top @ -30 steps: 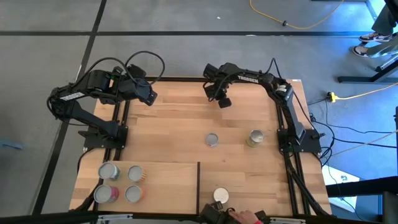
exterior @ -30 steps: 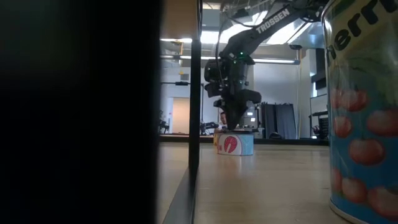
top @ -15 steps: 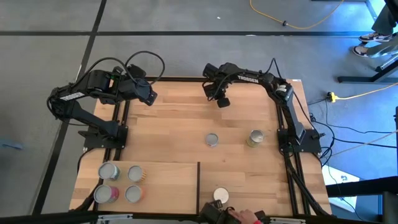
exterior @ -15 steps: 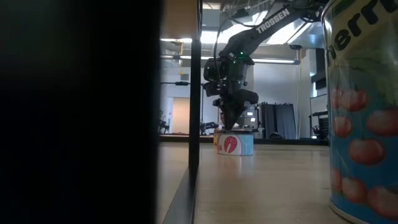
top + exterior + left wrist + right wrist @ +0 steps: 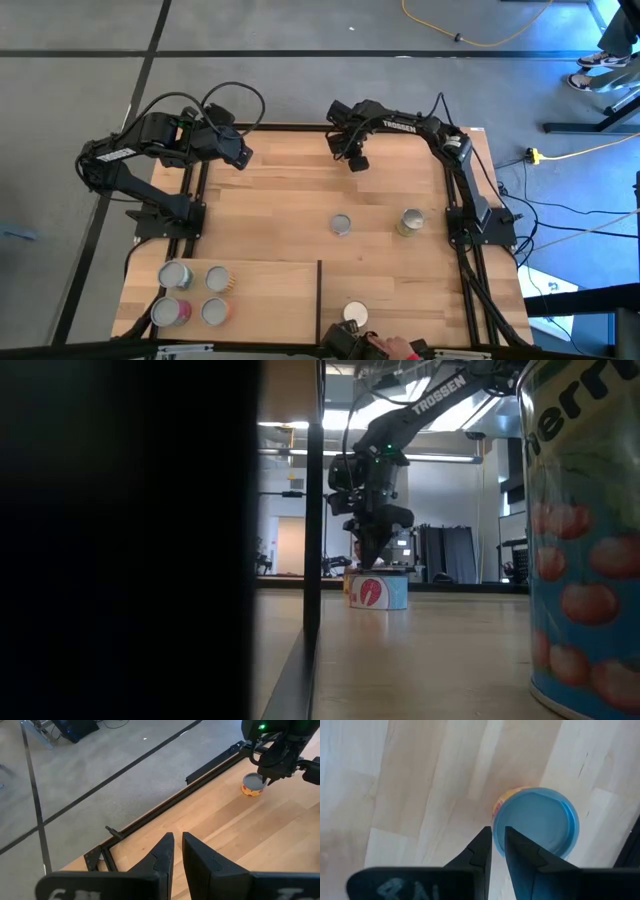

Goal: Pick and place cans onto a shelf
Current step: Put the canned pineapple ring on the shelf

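We see a can [image 5: 536, 822] with a blue top and yellow side just under the black right gripper [image 5: 498, 840]. Beside it in our low view stands a can [image 5: 382, 592] with a blue label and a red fish. The near big can [image 5: 585, 540] shows red tomatoes. The table [image 5: 290, 200] is light wood.

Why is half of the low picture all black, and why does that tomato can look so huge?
In the low view, the shelf stands right beside the camera and blocks the light, so the picture's left side is dark. The tomato can sits very close to the lens, so it looks giant and cut off. In the high view the same table is evenly lit.
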